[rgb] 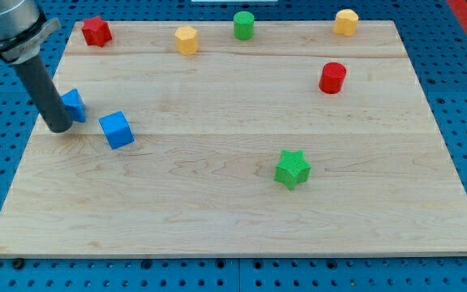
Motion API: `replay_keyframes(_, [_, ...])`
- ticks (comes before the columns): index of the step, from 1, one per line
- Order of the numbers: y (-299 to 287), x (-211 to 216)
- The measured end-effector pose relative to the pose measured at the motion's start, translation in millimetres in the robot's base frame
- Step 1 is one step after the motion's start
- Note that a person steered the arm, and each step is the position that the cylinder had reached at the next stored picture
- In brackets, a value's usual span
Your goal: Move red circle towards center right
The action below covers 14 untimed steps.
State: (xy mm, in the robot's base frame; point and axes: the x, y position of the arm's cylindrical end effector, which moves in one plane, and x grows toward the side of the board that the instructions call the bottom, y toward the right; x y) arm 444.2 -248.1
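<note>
The red circle (332, 77), a short red cylinder, stands on the wooden board (233, 203) at the view's upper right. My tip (57, 128) rests on the board at the far left. It touches or nearly touches a blue block (74, 105) that the rod partly hides. The tip is far to the left of the red circle.
A blue cube (117, 130) lies just right of the tip. A red star-like block (96, 31) is at the top left. A yellow block (186, 40), a green cylinder (243, 25) and another yellow block (345, 22) line the top edge. A green star (293, 169) is below centre right.
</note>
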Motion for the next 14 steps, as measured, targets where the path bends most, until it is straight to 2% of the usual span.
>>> replay_keyframes(1, [3, 40])
replay_keyframes(2, [95, 64])
replay_keyframes(3, [206, 61])
replay_keyframes(4, [250, 14])
replay_keyframes(6, [291, -124])
replay_keyframes(8, [364, -130])
replay_keyframes(11, [408, -113])
replay_keyframes(14, [422, -92])
